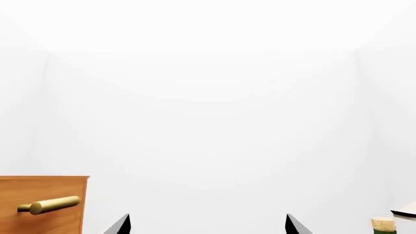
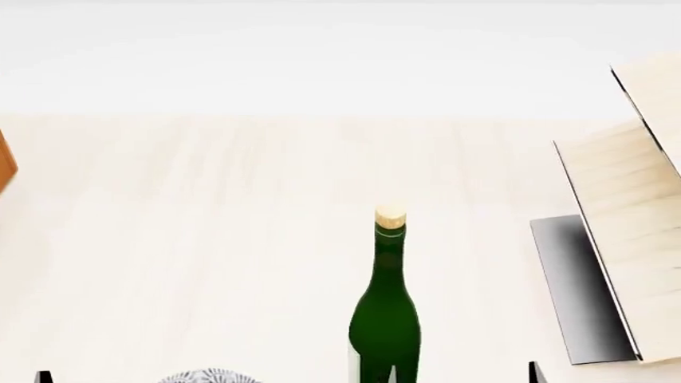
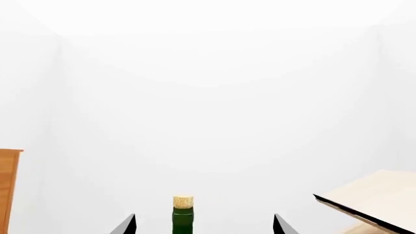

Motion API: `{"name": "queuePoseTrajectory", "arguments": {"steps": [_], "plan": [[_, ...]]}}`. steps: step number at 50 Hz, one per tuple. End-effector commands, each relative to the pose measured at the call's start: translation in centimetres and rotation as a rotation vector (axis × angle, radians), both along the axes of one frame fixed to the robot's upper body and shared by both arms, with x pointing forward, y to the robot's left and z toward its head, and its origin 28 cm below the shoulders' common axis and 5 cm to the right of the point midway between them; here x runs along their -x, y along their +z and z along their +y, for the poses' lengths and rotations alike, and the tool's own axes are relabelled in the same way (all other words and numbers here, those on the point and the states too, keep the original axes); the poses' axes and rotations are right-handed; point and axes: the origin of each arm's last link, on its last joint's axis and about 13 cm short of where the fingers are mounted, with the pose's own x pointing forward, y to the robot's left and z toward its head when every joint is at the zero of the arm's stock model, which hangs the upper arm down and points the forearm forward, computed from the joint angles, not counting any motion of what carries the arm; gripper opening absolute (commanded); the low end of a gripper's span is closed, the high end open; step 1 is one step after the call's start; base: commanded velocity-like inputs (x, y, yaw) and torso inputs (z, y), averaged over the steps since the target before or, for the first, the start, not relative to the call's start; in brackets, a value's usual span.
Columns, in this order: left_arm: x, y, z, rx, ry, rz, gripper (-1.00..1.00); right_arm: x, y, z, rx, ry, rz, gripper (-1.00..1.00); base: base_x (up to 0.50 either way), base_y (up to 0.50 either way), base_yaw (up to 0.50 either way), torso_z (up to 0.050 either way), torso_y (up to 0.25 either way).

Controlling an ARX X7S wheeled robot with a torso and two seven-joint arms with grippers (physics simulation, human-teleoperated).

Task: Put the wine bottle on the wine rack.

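Observation:
The wine bottle stands upright on the pale table, dark green with a tan cork, near the front centre. The wine rack is at the right, tilted pale boards on a grey base. My right gripper is open; the bottle's neck shows in line between its fingertips, ungripped. The rack's board shows beside it. My left gripper is open and empty, with the cork off to its side. In the head view only dark fingertips show at the bottom edge.
A brown wooden cabinet with a brass handle stands at the table's left; its corner shows in the head view. A patterned grey-white bowl sits at the front, left of the bottle. White walls lie behind.

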Motion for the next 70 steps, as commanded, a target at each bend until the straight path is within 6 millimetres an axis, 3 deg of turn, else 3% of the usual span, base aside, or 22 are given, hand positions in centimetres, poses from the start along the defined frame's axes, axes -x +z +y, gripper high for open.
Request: {"name": "queuePoseTrajectory", "arguments": {"steps": [1,70], "plan": [[0.05,0.01,-0.08,-0.002,-0.001,0.000,1.00,0.02,0.03,-0.01,0.000,0.001,0.001,1.00,0.00,-0.12,0.00,0.000,0.000],[-0.03,0.03,-0.10,-0.002,-0.008,0.001,1.00,-0.10,-0.10,0.09,0.005,0.008,0.006,1.00,0.00,-0.12,0.00,0.000,0.000]]}}
